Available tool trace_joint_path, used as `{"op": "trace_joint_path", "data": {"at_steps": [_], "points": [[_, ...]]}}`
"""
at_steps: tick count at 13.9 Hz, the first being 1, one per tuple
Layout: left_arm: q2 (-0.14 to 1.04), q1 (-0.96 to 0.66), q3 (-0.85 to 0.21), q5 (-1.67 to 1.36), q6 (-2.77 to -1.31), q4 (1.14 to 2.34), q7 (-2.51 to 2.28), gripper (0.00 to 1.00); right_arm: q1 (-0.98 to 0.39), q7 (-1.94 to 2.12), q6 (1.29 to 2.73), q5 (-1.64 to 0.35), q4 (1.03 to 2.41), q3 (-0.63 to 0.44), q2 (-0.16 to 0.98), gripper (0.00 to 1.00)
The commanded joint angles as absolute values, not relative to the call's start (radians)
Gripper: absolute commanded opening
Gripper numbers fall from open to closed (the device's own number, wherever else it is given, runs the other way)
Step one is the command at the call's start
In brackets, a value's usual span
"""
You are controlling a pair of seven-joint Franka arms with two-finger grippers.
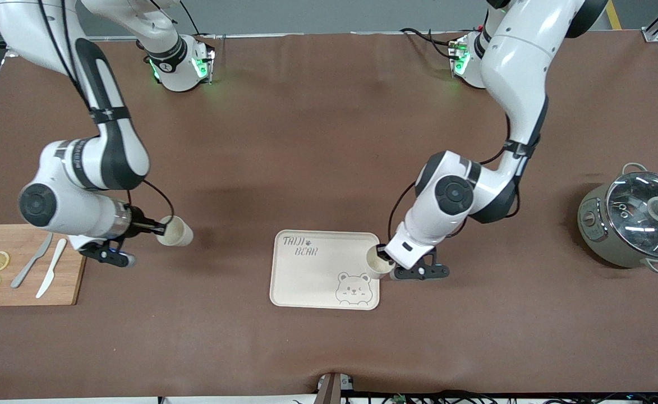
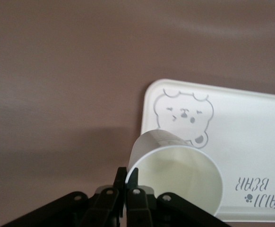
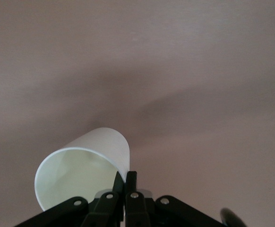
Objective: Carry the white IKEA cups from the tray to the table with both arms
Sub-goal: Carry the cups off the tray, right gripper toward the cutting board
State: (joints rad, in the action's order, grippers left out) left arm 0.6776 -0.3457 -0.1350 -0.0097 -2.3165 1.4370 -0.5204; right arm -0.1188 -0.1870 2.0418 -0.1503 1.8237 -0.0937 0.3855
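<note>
My left gripper (image 1: 383,259) is shut on the rim of one white cup (image 1: 378,262), tilted, over the edge of the bear-printed tray (image 1: 306,280) at the left arm's end. In the left wrist view the cup (image 2: 175,170) is pinched at its rim by my gripper (image 2: 131,176), with the tray (image 2: 251,137) beneath. My right gripper (image 1: 160,228) is shut on the rim of the other white cup (image 1: 175,231), held tilted above bare table beside the cutting board. In the right wrist view this cup (image 3: 85,165) is pinched at its rim by my gripper (image 3: 126,178).
A wooden cutting board (image 1: 26,275) with two lemon slices, a knife and a spreader lies at the right arm's end. A grey pot with a glass lid (image 1: 634,219) stands at the left arm's end.
</note>
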Motion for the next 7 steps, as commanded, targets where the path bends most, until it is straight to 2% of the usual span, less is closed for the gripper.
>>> {"op": "trace_joint_path", "data": {"at_steps": [1, 3, 7], "points": [[0.579, -0.264, -0.133, -0.014, -2.193, 1.477, -0.517, 0.0, -0.005, -0.016, 2.143, -0.127, 2.014, -0.077, 0.276, 0.0], [0.536, -0.192, -0.143, -0.014, -2.134, 1.523, -0.474, 0.0, 0.067, 0.072, 2.169, -0.11, 2.065, -0.077, 0.262, 0.0], [0.45, -0.08, -0.143, -0.014, -2.134, 1.681, -0.313, 0.0, 0.135, 0.092, 2.206, -0.058, 2.14, -0.078, 0.247, 0.0]]}}
